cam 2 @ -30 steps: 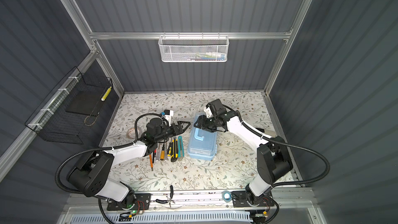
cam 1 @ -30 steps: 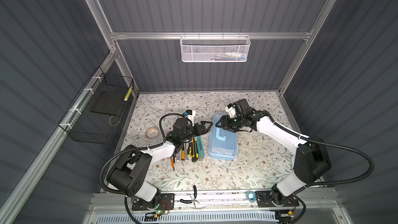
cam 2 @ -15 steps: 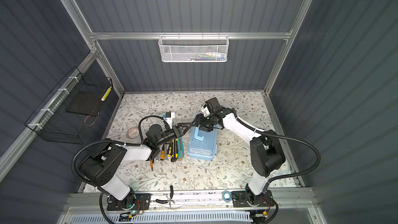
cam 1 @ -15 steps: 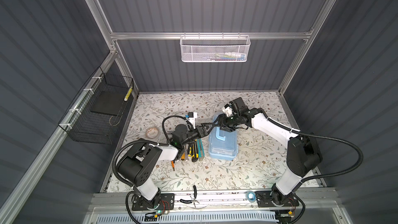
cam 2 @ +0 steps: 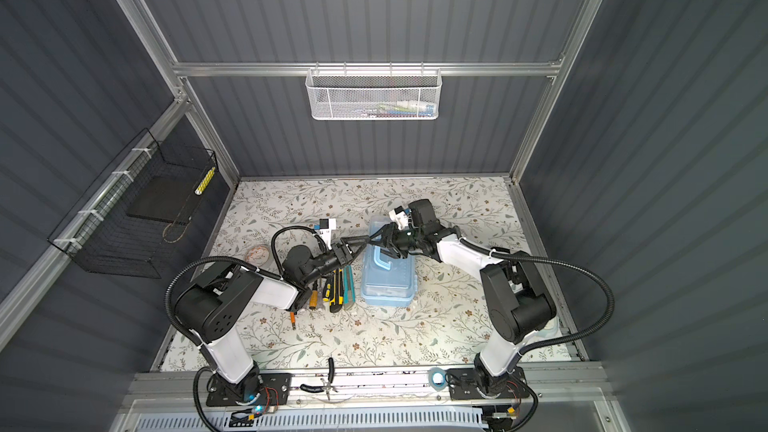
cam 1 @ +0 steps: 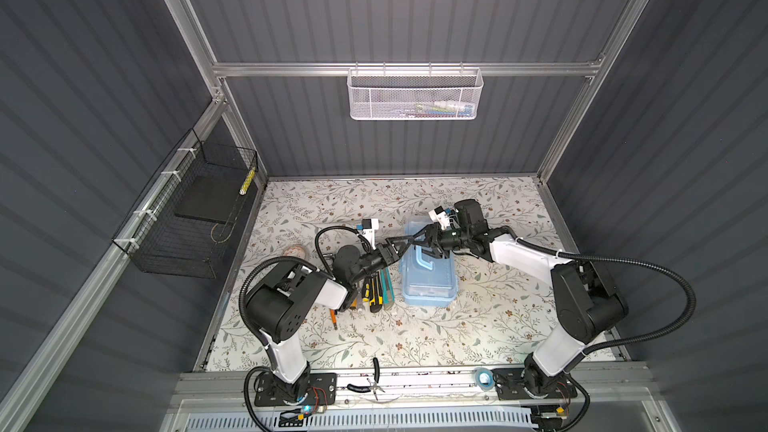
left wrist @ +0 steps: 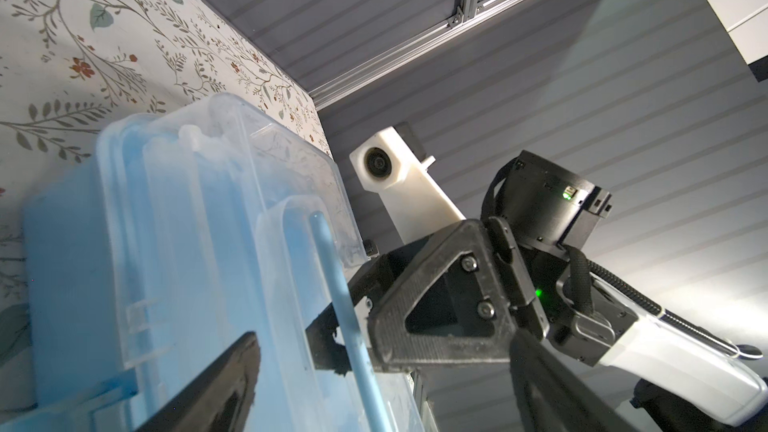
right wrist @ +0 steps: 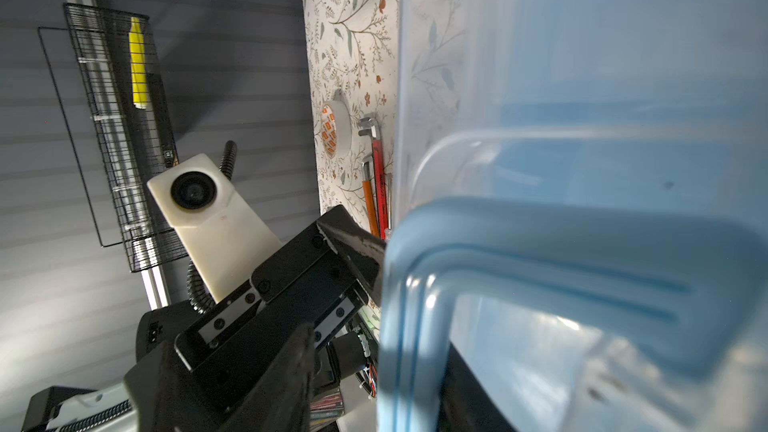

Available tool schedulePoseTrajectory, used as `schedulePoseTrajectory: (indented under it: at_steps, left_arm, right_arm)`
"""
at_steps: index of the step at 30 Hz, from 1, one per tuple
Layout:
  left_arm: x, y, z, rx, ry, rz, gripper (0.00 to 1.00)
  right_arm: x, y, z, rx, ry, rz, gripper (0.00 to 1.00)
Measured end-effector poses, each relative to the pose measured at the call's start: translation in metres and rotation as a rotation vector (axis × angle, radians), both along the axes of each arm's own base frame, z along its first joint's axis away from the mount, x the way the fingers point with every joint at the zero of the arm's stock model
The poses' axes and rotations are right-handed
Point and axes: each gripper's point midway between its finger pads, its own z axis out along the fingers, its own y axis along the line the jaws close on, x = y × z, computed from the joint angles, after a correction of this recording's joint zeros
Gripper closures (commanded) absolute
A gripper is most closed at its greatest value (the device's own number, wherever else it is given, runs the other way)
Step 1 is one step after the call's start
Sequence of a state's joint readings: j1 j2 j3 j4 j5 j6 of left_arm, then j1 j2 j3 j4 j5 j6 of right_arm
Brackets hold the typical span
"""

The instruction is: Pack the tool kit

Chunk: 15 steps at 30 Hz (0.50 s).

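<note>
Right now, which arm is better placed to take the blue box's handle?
Right, it seems. The right gripper has its jaws either side of the handle atop the box; the left gripper, open, sits at the box's edge, off the handle.

The table [cam 1: 478, 326] has a pale top printed with leafy sprigs and small flowers. Near its middle lies a light-blue box [cam 1: 430, 284] with a clear lid. Just beside the box on the left, a teal knife [cam 1: 388, 292], a yellow-and-black knife [cam 1: 376, 296] and a slim orange screwdriver [cam 1: 333, 317] lie roughly parallel. Farther left are red and orange tools, next to a roll of tape [cam 1: 294, 251].
</note>
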<state>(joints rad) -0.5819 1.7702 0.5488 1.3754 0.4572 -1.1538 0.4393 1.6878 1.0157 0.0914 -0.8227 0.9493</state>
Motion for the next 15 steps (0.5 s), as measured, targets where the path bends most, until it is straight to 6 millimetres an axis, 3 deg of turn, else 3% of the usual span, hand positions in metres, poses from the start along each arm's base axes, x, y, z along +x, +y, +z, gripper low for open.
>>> schedulePoseTrajectory:
  at_steps: [4, 10, 13, 15]
  left_arm:
    - [-0.001, 0.0, 0.006, 0.004, 0.001, -0.01, 0.06]
    - [0.007, 0.01, 0.016, 0.003, -0.008, 0.005, 0.06]
    - [0.011, 0.014, 0.016, 0.016, -0.005, 0.016, 0.06]
    - [0.013, 0.018, 0.015, 0.029, 0.001, 0.024, 0.05]
  right_arm:
    - [0.0, -0.008, 0.003, 0.052, -0.009, -0.004, 0.68]
    - [0.001, -0.015, 0.011, 0.117, -0.028, -0.002, 0.72]
    - [0.002, -0.015, 0.016, 0.151, -0.034, -0.002, 0.93]
    - [0.003, -0.014, 0.024, 0.185, -0.05, 0.009, 1.0]
